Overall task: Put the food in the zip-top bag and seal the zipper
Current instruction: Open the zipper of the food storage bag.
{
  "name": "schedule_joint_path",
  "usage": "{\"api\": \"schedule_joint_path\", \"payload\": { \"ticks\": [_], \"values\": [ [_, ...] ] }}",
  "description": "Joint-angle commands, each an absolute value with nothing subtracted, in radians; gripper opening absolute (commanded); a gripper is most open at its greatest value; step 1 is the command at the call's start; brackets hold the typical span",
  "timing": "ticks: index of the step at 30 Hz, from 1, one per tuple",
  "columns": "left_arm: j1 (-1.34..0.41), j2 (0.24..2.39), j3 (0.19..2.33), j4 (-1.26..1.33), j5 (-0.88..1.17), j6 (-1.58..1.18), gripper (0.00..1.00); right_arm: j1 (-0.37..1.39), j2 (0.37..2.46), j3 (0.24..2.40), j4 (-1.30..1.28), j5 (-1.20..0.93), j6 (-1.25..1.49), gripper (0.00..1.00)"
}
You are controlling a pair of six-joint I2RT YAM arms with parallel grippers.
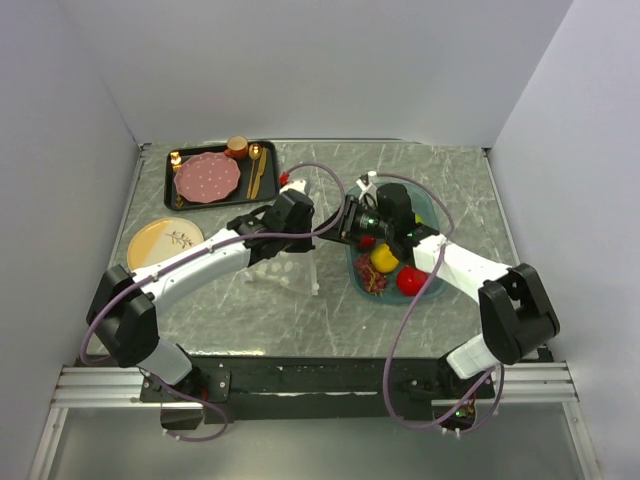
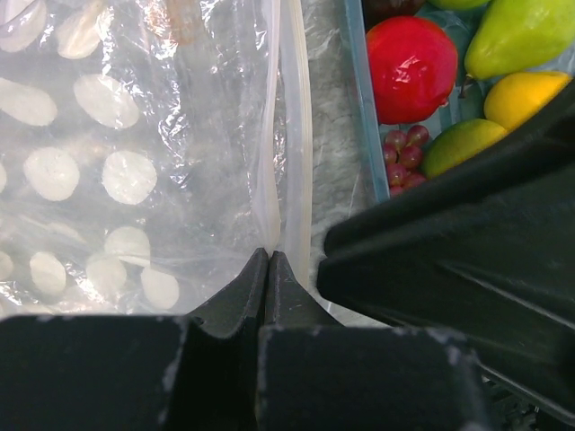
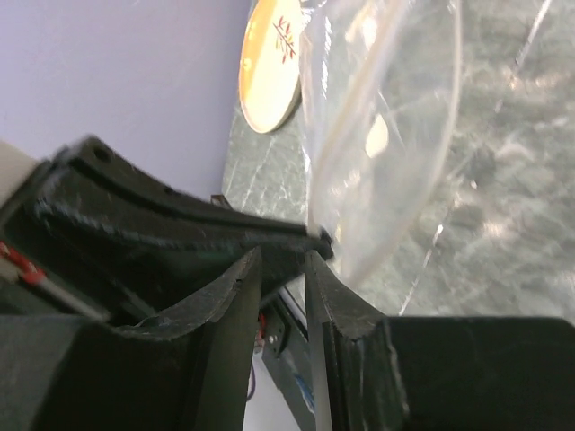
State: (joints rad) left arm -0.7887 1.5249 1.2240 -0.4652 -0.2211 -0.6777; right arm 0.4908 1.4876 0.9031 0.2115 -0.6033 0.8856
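The clear zip-top bag (image 1: 283, 262) hangs above the table's middle; it fills the left of the left wrist view (image 2: 135, 162). My left gripper (image 1: 312, 228) is shut on its white zipper strip (image 2: 292, 135), pinching it at the jaw tips (image 2: 268, 256). My right gripper (image 1: 342, 224) is right beside it, jaws a narrow gap apart (image 3: 283, 260) with nothing between them, just by the bag's edge (image 3: 386, 135). The food lies in the teal tray (image 1: 432, 285): a red ball (image 2: 411, 67), a green pear (image 2: 526, 31), a yellow-orange fruit (image 2: 526, 94), a green fruit (image 2: 463, 144) and a dark red bunch (image 2: 404, 148).
A black tray (image 1: 160, 185) at the back left holds a pink dotted plate (image 1: 207, 177), an orange cup (image 1: 237, 146) and gold cutlery. A yellow plate (image 1: 164, 243) lies at the left; it also shows in the right wrist view (image 3: 269, 63). Walls close in three sides.
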Motion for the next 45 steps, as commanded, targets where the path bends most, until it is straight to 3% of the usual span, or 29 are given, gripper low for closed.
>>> {"api": "schedule_joint_path", "payload": {
  "ticks": [1, 15, 19, 33, 45],
  "values": [
    [-0.785, 1.493, 1.218, -0.416, -0.206, -0.677, 0.01, 0.509, 1.548, 0.971, 0.233, -0.617, 0.879, 0.34],
    [-0.785, 1.459, 1.212, -0.393, -0.19, -0.661, 0.01, 0.549, 1.66, 0.963, 0.291, -0.656, 0.888, 0.33],
    [-0.785, 1.468, 1.227, -0.408, -0.219, -0.661, 0.01, 0.578, 1.664, 0.994, 0.198, -0.603, 0.848, 0.34],
    [-0.785, 1.439, 1.232, -0.446, -0.301, -0.684, 0.01, 0.561, 1.618, 0.87, 0.397, -0.584, 0.951, 0.35],
    [-0.785, 1.434, 1.23, -0.429, -0.294, -0.689, 0.01, 0.575, 1.675, 0.951, 0.272, -0.649, 0.876, 0.35]
  ]
}}
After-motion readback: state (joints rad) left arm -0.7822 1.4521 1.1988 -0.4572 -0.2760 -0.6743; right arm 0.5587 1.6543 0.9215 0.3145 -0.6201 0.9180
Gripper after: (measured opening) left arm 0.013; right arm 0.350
